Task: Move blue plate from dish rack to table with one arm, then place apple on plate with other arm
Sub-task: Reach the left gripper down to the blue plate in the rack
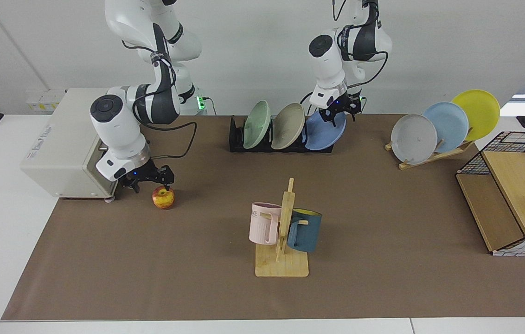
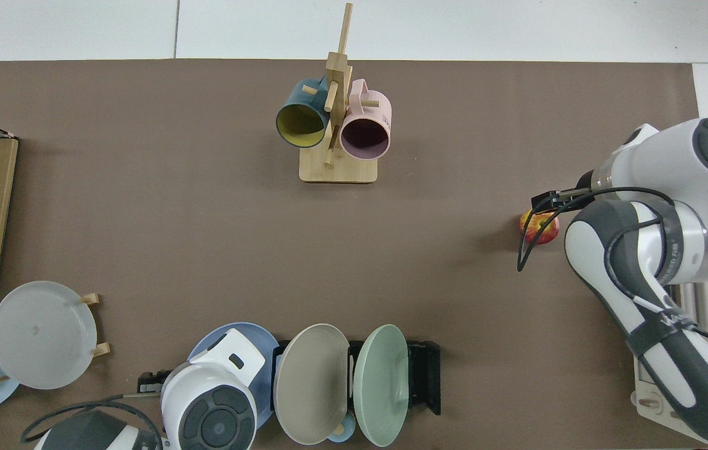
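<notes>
Two grippers busy: left gripper [image 1: 339, 114] at the blue plate's [image 1: 325, 133] rim, grip unclear; right gripper [image 1: 151, 180] spread just above the apple [image 1: 163, 198].

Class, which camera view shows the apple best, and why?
The facing view: the apple sits almost whole on the brown mat, with the right gripper just above and behind it. In the top view, that gripper and its cable cover part of the apple.

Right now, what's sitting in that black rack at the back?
The dish rack holds three tilted plates: a green plate, a beige plate and the blue plate. The left gripper is at the blue plate's top rim, hiding that edge.
</notes>
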Tool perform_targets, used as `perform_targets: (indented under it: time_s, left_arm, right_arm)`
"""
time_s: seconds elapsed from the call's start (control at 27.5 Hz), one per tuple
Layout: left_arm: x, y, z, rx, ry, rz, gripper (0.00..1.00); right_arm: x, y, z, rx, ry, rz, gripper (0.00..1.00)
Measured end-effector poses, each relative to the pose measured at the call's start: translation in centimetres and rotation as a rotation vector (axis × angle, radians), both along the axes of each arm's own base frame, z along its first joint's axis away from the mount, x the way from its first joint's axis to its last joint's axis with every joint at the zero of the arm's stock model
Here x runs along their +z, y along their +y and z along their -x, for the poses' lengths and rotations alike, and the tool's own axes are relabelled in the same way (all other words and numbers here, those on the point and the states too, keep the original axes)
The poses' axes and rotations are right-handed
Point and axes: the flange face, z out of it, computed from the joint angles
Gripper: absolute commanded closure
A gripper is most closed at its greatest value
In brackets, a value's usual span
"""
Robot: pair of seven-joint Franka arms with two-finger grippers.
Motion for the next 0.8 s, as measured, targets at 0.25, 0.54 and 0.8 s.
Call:
perform_targets:
  time_s: [0.25,0.54,0.8]
  left_arm:
    - [-0.5,0.0,-0.1,-0.006,0.009,0.004,0.85]
    - [-0.2,0.1,-0.2,-0.019,0.01,0.01,1.0]
    - [0.7,-0.8,0.0,-0.031,0.012,-0.005,1.0]
  right_arm:
    - [-3.7,0.7,-0.3,0.011,0.014,0.007,0.0]
    - [-7.1,0.7,-0.5,0.011,0.037,0.014,0.0]
    - [-8.2,0.6,-0.2,0.011,0.055,0.015,0.0]
